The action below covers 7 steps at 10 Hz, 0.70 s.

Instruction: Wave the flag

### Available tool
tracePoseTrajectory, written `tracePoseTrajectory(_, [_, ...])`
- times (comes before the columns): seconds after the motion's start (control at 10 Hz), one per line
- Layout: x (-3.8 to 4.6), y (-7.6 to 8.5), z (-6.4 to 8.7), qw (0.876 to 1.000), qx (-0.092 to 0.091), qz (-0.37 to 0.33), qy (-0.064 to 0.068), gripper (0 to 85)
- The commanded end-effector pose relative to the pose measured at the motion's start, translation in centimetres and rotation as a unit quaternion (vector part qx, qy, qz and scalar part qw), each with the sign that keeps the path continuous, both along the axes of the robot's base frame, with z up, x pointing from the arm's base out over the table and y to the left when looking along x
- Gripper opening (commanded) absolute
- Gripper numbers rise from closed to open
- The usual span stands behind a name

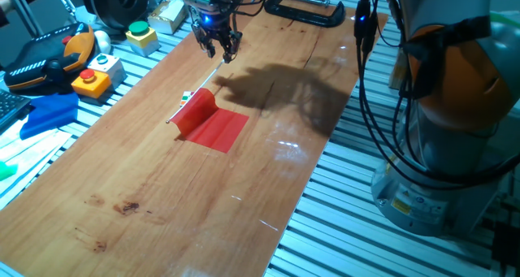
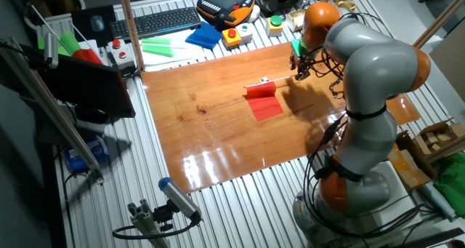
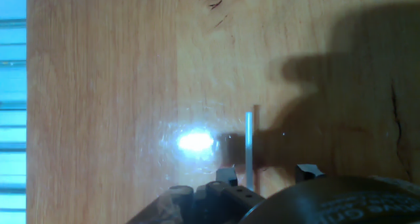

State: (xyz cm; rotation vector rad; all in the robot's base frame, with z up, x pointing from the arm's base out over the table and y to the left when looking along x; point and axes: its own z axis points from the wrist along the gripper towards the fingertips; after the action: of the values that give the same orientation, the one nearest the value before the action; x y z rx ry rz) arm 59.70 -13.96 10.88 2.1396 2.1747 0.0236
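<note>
The flag (image 1: 213, 124) lies flat on the wooden table (image 1: 162, 196): a red cloth with a thin white stick running up toward the far edge. It also shows in the other fixed view (image 2: 263, 102). My gripper (image 1: 221, 53) hangs over the far end of the stick, fingers pointing down; it also shows in the other fixed view (image 2: 298, 72). In the hand view the stick (image 3: 249, 145) lies between my two fingertips (image 3: 226, 176), nearer the left one. The gripper (image 3: 266, 173) is open there, with no contact that I can see. The red cloth is hidden in the hand view.
A black clamp (image 1: 305, 10) lies at the table's far edge. Button boxes (image 1: 91, 80) and a blue cloth (image 1: 47, 113) sit on the slatted bench to the left. A keyboard (image 2: 160, 20) and a pendant (image 2: 225, 4) lie beyond. The arm's base (image 2: 356, 182) stands beside the table.
</note>
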Motion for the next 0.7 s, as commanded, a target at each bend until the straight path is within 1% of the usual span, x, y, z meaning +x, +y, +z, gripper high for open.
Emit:
tracePoseTrajectory(0.0, [0.14,-0.1,-0.3,1.0,0.004,0.0,0.001,50.3])
tracePoseTrajectory(0.3, [0.31,-0.7,-1.2,1.0,0.011,0.0,0.008,48.7])
tracePoseTrajectory(0.6, [0.28,-1.0,-2.0,1.0,0.015,0.0,0.009,48.0])
